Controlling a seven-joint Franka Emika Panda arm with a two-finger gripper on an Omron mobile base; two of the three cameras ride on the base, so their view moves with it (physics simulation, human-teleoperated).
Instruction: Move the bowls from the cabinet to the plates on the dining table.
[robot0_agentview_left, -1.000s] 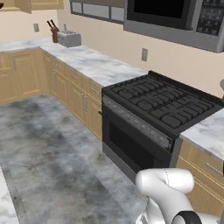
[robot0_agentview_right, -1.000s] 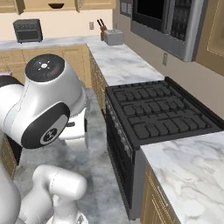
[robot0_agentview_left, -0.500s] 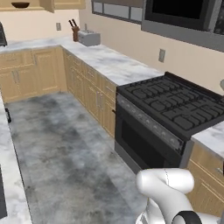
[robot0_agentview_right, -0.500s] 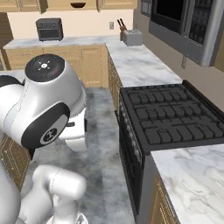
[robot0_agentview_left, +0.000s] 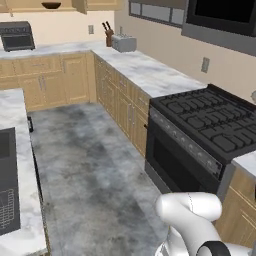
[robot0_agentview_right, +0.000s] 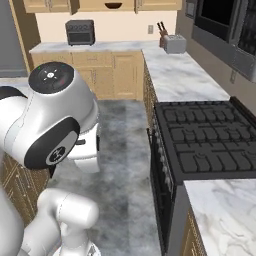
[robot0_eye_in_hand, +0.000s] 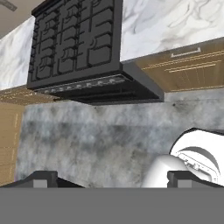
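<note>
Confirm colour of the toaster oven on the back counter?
Dark grey to black toaster oven, clearest in the right base view.

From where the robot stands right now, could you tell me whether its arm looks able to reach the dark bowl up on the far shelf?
Probably not. The bowl sits high above the back counter, across a long stretch of floor, while the open pincer points down near the stove.

no readable text, labels, or signs
</note>
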